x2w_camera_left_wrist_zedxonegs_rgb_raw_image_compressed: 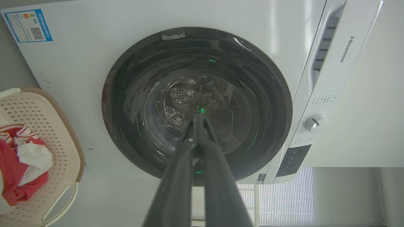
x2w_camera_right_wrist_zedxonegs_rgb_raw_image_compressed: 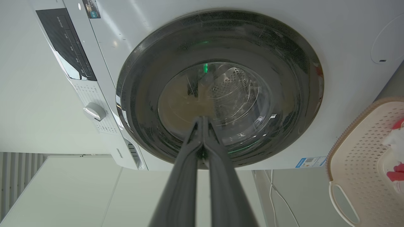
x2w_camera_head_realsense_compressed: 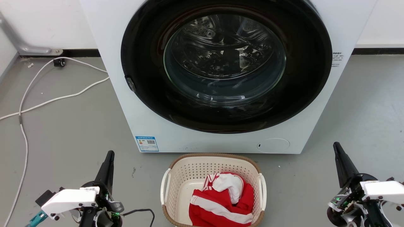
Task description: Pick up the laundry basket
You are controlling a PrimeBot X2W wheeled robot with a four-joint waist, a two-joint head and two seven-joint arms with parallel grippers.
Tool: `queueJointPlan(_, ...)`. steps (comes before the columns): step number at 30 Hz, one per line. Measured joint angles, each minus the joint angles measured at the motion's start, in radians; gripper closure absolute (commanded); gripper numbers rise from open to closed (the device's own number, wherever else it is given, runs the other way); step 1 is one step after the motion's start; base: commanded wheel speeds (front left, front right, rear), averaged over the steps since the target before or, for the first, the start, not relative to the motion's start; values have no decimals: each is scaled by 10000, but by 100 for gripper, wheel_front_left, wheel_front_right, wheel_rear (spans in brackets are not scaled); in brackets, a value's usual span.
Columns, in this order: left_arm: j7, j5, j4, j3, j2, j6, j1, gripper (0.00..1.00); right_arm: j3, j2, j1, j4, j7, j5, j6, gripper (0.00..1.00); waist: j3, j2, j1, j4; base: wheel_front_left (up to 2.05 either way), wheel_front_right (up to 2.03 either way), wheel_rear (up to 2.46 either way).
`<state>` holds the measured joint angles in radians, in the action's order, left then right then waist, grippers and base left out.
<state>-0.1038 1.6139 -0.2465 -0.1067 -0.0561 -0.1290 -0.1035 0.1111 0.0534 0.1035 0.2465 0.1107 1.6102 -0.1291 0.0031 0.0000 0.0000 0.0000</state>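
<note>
Fingers (x2w_camera_left_wrist_zedxonegs_rgb_raw_image_compressed: 176, 176) pressed together on both grippers, clamped on nothing. Left gripper (x2w_camera_head_realsense_compressed: 110, 155) and right gripper (x2w_camera_head_realsense_compressed: 336, 145) low at either side, well apart from the basket (x2w_camera_head_realsense_compressed: 195, 167). Sits on the floor between them, red and white clothes (x2w_camera_head_realsense_compressed: 221, 205) inside, handles (x2w_camera_head_realsense_compressed: 164, 186) untouched. Just behind, washer (x2w_camera_head_realsense_compressed: 151, 135), door shut. Seemingly nothing done yet: reach, grip on the handles, lift all left to do.

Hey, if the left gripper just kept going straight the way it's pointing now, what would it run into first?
Probably the washer door: in the left wrist view the shut left gripper aims at its glass centre. The laundry basket sits off to one side, out of line.
</note>
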Motion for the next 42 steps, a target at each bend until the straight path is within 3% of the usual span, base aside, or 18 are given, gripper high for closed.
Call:
queueJointPlan(38,-33,-21,-2,-27,25,0,-6,100,13,-6,0,0,4,-10,0,100,0,0,0,0,0,0,0)
queueJointPlan(39,-35,-21,-2,-27,27,0,-6,0,13,-6,0,0,4,-10,0,0,0,0,0,0,0,0,0)
queueJointPlan(42,-23,-15,-244,13,77,13,188,0,-4,-29,-200,226,-4,-10,2,0,0,0,0,0,0,0,0)
